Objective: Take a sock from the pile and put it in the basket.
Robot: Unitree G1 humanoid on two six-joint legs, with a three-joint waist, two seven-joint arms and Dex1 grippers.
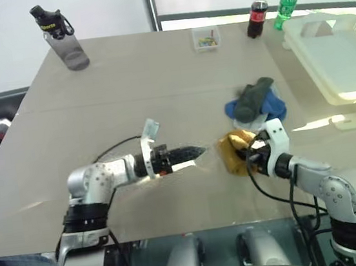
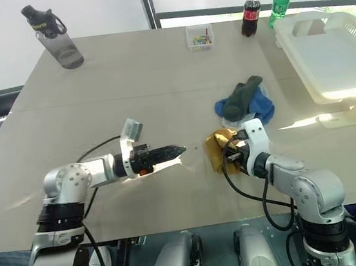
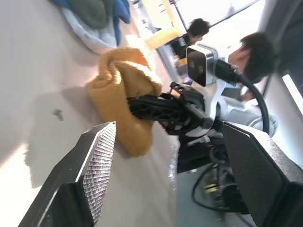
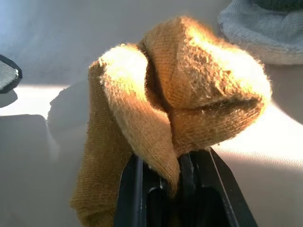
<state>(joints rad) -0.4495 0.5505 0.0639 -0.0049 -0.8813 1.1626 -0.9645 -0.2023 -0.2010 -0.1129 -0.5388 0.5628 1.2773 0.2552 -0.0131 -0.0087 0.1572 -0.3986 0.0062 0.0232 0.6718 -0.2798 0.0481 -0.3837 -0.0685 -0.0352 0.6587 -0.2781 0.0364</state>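
Right gripper (image 1: 251, 154) is clamping the mustard-yellow sock (image 1: 235, 150) near the front edge of the table (image 1: 160, 96). Jaws are closed down on a fold of the knit; the right wrist view shows fabric bunching up out of the fingers, rest of the sock draping down onto the tabletop. So the sock is pinched but sitting low, part of it touching the table, just in front of the pile.

Left gripper (image 1: 193, 151) is hanging just beside it, fingers spread wide, holding nothing. It's pointing across toward the sock, apart from it. Judging by that, it's keeping clear so the right arm has the grip to itself.

The pile (image 1: 253, 103) is lying just behind the sock: dark grey-green sock (image 1: 254, 98) on top of the blue sock (image 1: 271, 105), pale one at the edge. The yellow one is separated from them, likely why it's the pick: no snagging on neighbours.

The basket (image 1: 334, 55) is sitting well apart, far right, open top up, on the right arm's side. Sensible for a same-arm carry. Next move calls for a lift high enough to clear the rim; the risk is the loose tail dragging.

Far end of the table: water bottle (image 1: 62, 37), small clear box (image 1: 206, 37), two soda bottles (image 1: 256, 13). Not in the way.
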